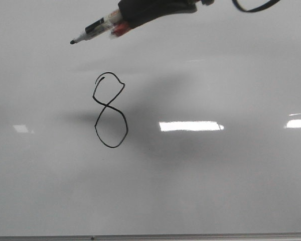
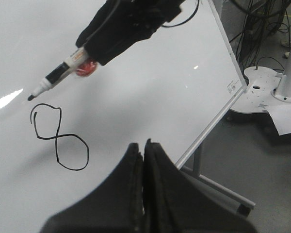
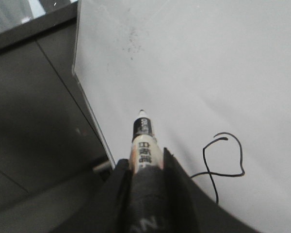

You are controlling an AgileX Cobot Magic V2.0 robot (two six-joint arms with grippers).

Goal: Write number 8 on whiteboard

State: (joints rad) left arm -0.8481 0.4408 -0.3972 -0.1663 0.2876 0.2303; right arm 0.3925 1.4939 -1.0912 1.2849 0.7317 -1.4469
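The 8 [image 1: 110,110] stands drawn in thin black line on the whiteboard [image 1: 231,191], a little left of the board's middle in the front view: a small angular upper loop over a larger oval lower loop, the two strokes crossing at the waist. The upper loop shows a short overlap near its start at about 12 o'clock; whether it fully closes there cannot be told. Bright rectangular reflections lie at 3 o'clock and 9 o'clock of the figure and are not ink.

The marker [image 1: 93,31] hangs at about 11 o'clock of the 8, its black tip clear of the stroke and, judging by the soft shadow below it, off the board surface. The right pincer [image 3: 144,167] is closed on the marker's barrel, fingers on either side of the label, tip pointing out ahead. The left pincer [image 2: 143,160] carries nothing, its jaws pressed together, and it sits low in front of the board, well apart from the figure.

Judgement: the figure reads as complete, so the step in hand is the lift-off. To do it well, draw the tip straight back from the board along the marker's own axis, not sideways or toward 5 o'clock, where it would cross wet ink and leave a stray tail. Keep the grip firm so the barrel does not swing. If the top join needs closing, touch down lightly at 12 o'clock only.

The board's grey bottom edge [image 1: 190,236] and stand leg [image 2: 218,187] lie clear of both arms.
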